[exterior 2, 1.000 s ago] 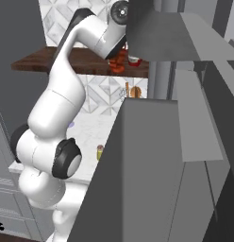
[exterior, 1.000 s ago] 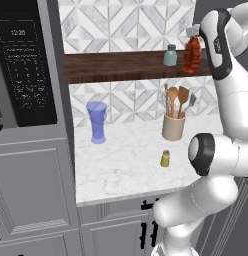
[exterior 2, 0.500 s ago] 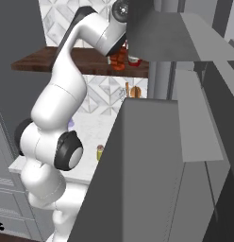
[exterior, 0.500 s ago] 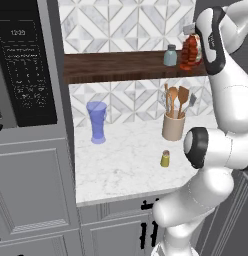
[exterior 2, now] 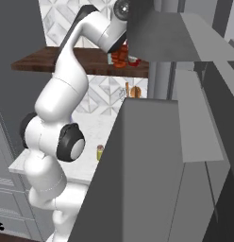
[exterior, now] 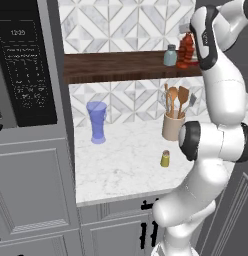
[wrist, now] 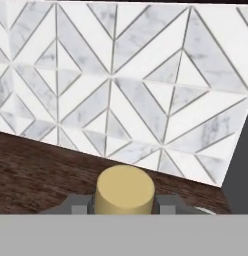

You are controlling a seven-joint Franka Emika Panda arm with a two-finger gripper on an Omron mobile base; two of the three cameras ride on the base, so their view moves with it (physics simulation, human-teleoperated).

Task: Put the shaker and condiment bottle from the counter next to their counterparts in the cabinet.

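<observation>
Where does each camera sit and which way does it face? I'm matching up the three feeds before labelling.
Left base view: behind the arm's left, looking forward and down at the counter, shaker and cabinet; the arm rises at lower right.
Right base view: behind the arm's right, facing the same counter; the arm rises at lower left.
Hand view: on the hand, facing the tile wall; the gripper is shut on the condiment bottle.
Shared: both base views show the shaker and cabinet.
</observation>
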